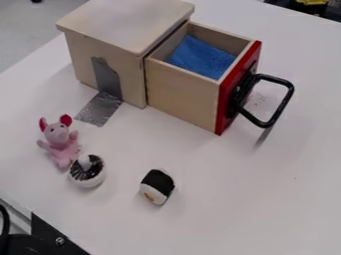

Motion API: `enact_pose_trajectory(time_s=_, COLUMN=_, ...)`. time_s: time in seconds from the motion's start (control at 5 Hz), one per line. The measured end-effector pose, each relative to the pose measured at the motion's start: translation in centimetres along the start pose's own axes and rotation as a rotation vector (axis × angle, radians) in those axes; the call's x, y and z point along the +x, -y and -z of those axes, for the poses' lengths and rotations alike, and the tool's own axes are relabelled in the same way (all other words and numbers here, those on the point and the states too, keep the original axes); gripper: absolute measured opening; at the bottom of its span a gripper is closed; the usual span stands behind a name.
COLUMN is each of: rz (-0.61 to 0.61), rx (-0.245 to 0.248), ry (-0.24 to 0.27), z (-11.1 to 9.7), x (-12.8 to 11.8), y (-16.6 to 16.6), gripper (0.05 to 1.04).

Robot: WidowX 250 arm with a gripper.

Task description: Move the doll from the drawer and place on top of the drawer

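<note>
although the task places the doll (61, 147) in the drawer (180, 94), it is found on the table (220, 174), before the side of the wooden box (126, 22) and well apart from it. the drawer is pulled out and holds a blue cloth (200, 56). the doll's feet are close by the round black-and-white toy (86, 180); whether they touch cannot be determined. a toy sushi piece (158, 180) is apart from both.

step in hand, as judged: the pick-up, with the placing on top outstanding. the state of the gripper cannot be told, whether released, clenched or holding something; the doll itself sits free of any grasp. the next move calls for coming down over the doll, closing about its trunk, and lifting it straight up so that the round toy is not dragged along. it should then be raised above the box's upper edge before crossing, and lowered onto the flat lid rather than into the open drawer.

orientation: the doll's long axis runs from the ears, towards the view's upper left, down to the feet, nearly upright in the view with a slight lean. its front appears turned towards the camera, arms spread to either side. whether it is seated or reclining cannot be confirmed.
</note>
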State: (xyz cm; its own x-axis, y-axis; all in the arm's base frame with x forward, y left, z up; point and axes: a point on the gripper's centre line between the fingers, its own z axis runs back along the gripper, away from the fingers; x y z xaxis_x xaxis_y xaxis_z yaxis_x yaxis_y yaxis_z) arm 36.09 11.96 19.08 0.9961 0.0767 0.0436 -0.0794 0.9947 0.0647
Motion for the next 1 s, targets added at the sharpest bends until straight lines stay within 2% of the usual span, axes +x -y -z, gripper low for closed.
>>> enact_pose_trajectory(time_s=0.2, rz=-0.008, rx=-0.012, ry=-0.056, z=1.5, x=-1.8, y=-0.8, gripper=0.168)
enact_pose_trajectory(time_s=0.4, rz=-0.029, rx=0.000, ry=-0.094, z=3.0, x=-3.0, y=-1.8, gripper=0.211)
enact_pose_trajectory(time_s=0.6, rz=-0.038, rx=0.031, ry=-0.129, z=4.3, x=-3.4, y=-2.6, gripper=0.481)
enact_pose_trajectory(time_s=0.8, rz=-0.048, rx=0.042, ry=-0.166, z=5.4, x=-3.5, y=-3.1, gripper=0.809)
enact_pose_trajectory(time_s=1.0, rz=-0.056, rx=0.041, ry=-0.162, z=5.3, x=-3.5, y=-3.1, gripper=1.001)
